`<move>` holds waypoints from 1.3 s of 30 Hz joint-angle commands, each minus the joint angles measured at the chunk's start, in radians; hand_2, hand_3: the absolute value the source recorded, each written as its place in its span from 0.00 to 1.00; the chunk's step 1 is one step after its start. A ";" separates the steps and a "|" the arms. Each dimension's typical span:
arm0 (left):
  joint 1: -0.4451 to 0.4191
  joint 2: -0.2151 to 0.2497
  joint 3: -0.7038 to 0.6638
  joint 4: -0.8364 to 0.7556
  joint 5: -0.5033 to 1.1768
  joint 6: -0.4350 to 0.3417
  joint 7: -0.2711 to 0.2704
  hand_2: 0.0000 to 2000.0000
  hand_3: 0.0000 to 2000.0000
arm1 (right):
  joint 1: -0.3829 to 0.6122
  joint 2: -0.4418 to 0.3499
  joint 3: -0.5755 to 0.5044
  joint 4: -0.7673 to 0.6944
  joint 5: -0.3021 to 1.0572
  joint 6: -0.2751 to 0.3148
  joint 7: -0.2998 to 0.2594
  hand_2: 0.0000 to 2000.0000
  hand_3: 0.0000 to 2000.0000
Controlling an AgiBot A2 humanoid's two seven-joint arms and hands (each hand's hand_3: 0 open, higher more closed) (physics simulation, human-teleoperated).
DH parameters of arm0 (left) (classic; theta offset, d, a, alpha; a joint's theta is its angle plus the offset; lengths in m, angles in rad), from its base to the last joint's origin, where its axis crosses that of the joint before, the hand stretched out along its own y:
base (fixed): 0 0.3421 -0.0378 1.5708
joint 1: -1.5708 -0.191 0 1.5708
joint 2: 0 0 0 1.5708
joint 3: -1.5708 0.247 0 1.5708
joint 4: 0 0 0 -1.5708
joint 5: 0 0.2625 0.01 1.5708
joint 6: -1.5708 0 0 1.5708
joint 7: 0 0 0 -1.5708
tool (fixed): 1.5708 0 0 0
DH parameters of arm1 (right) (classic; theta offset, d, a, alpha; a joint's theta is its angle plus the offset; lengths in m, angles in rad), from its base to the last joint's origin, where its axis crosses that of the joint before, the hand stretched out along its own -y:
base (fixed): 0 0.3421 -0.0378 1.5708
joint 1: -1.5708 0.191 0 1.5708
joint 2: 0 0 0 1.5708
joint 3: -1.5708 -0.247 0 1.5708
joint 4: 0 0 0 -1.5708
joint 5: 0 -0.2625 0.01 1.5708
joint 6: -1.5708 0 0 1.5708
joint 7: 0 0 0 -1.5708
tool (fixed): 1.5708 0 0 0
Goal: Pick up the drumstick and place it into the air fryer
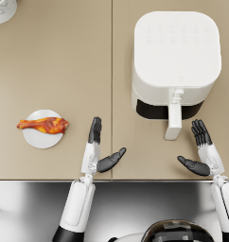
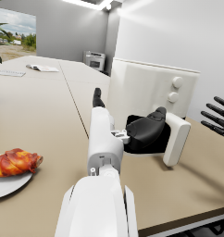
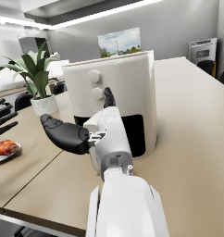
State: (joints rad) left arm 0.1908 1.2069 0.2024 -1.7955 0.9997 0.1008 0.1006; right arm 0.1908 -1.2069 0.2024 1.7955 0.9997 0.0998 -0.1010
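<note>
1. Nothing of the task is done yet, judging by the layout: the drumstick (image 1: 44, 125) lies on a small white plate (image 1: 36, 140) at the robot's left, well apart from the air fryer (image 1: 175, 56).
2. Left hand (image 1: 98, 149) holds nothing; fingers apart, thumb splayed toward the middle. It hovers over the tabletop (image 1: 64, 61) just right of the plate, not touching the drumstick.
3. Right hand (image 1: 200, 151) is likewise bare w/ fingers spread, near the fryer's handle (image 1: 173, 122), which sticks out toward the robot.
4. The fryer basket looks shut: a dark panel shows at the front under the white body.
5. Left to do, in my view: reach left, grip the drumstick, lift, carry across to the fryer, set it inside. The basket needs pulling out first.
6. Surface: matte beige tabletop, w/ a thin seam running away from the robot btwn plate and fryer; a steel-grey strip lies along the near edge.
7. A white round object (image 1: 3, 9) sits at the far-left corner, cut off by the frame.
8. Room: office-like, grey walls, ceiling strip lights. A potted plant (image 3: 33, 74) shows beyond the fryer in the right wrist view. Left wrist view shows papers on the long table and a window w/ outdoor scenery.
</note>
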 commanded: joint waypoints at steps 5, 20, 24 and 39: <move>0.000 0.000 0.000 0.000 0.000 0.000 0.000 0.00 0.00 | 0.000 0.000 0.000 0.000 0.000 0.000 0.000 0.00 0.00; 0.000 0.003 0.012 0.004 0.000 -0.029 -0.028 0.00 0.00 | 0.005 -0.006 0.033 -0.023 0.000 -0.028 0.029 0.00 0.00; 0.002 0.016 -0.079 -0.020 0.000 -0.082 -0.082 0.00 0.00 | 0.036 -0.036 0.009 -0.013 0.000 -0.081 0.082 0.00 0.00; 0.054 0.045 -0.303 0.069 0.535 -0.101 -0.100 0.00 0.00 | 0.041 -0.082 0.022 -0.092 0.324 -0.100 0.101 0.00 0.00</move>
State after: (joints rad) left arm 0.2197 1.2544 -0.0676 -1.7462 1.5796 0.0001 0.0001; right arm 0.2255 -1.2882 0.2228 1.7122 1.3268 0.0001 -0.0001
